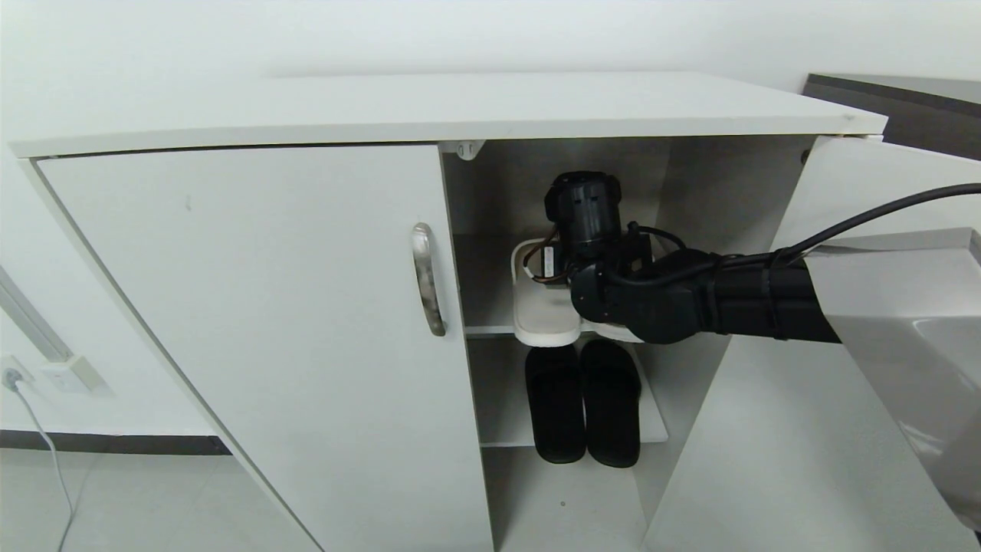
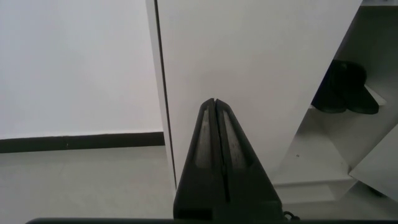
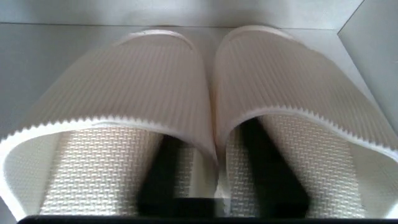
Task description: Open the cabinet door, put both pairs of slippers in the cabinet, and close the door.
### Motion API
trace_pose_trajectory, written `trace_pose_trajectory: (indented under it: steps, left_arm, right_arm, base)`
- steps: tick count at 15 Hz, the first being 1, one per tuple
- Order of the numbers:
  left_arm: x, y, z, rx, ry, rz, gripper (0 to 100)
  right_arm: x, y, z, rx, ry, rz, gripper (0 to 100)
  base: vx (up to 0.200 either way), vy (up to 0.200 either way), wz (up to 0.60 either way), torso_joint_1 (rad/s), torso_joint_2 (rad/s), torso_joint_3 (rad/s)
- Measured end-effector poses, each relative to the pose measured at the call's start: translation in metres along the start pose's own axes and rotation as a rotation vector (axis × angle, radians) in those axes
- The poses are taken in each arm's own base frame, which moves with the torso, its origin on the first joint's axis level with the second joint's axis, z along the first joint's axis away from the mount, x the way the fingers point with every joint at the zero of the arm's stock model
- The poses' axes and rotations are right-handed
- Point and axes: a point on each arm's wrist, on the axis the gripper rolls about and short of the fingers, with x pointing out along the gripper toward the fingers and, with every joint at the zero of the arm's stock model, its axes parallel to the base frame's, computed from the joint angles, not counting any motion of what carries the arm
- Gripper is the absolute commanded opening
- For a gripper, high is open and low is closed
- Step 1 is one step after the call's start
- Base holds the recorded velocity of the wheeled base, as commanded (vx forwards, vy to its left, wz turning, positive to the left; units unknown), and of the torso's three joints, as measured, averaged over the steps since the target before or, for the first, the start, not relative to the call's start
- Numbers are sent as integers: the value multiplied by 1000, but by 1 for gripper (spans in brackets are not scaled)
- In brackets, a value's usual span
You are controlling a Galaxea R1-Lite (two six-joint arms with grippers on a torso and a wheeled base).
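Inside the cabinet, upper shelf: white slippers lying side by side, heels hanging a little past the shelf's front edge. The right arm reaches in through the cabinet's open half. In the wrist view the right claw has one dark finger in each slipper mouth, with the two adjoining inner walls between them, but it is not yet gripping the pair.

Lower shelf of the cabinet: black slippers, also paired, toes inward and heels overhanging the front edge, directly beneath the white ones.

Cabinet's right door swung wide open. Left door flush shut, with a metal handle at its inner edge.

Left claw is outside the cabinet, low down and facing the closed left door. Its fingers are pressed together with nothing between them.
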Motion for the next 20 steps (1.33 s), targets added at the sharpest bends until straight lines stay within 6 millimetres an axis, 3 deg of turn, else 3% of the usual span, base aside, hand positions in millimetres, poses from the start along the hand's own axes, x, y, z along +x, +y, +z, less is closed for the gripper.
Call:
trace_pose_trajectory:
  steps: [4, 9, 16, 20]
  left_arm:
    - [0, 0, 0, 0, 0, 0, 0]
    - [0, 0, 0, 0, 0, 0, 0]
    - [0, 0, 0, 1, 0, -1, 0]
    - [0, 0, 0, 0, 0, -1, 0]
  right_arm:
    - [-8, 1, -4, -18, 17, 12, 100]
    - [-37, -3, -2, -40, 35, 37, 100]
    - [-101, -16, -2, -15, 43, 131, 100]
    - [-135, -28, -26, 5, 13, 258, 100]
  base:
    - [0, 0, 0, 0, 0, 0]
    - [0, 0, 0, 0, 0, 0]
    - [0, 0, 0, 0, 0, 0]
    - [0, 0, 0, 0, 0, 0]
